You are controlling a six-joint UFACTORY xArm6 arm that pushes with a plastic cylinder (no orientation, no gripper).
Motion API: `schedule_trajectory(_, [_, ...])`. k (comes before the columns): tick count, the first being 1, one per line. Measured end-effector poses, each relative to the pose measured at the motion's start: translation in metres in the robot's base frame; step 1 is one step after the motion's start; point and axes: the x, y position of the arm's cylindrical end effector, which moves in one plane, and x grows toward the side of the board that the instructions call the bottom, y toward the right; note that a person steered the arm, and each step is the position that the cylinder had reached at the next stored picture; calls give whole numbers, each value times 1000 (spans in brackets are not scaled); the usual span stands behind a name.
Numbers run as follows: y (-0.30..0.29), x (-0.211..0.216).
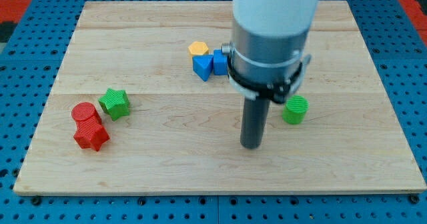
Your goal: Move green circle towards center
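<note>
Green circle [295, 109], a short upright cylinder, standing on the wooden board [167, 171] at about four o'clock from board centre, well out toward the view's right. Rod descending from the view's top, with my tip [251, 146] resting on the wood at roughly eight o'clock from the green circle, near it but apart. No jaws on this rig, only the bare rod.

Elsewhere: yellow hexagon [198, 49] touching a blue block [202, 67] and a second blue block [219, 61], partly hidden by the arm, all at about twelve o'clock from centre. Green star [115, 103], red circle [85, 113] and red star [91, 136] grouped at about eight o'clock, far left.

Step in hand, seemingly: approach, no contact made. Next move likely needing the tip brought round to the circle's three o'clock side, then a push leftward toward centre.
</note>
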Motion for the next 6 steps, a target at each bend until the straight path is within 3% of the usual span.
schedule_trajectory(1, [46,5])
schedule_trajectory(2, [130,-16])
schedule_trajectory(4, [106,-64])
schedule_trajectory(5, [54,-64])
schedule_trajectory(6, [57,-59])
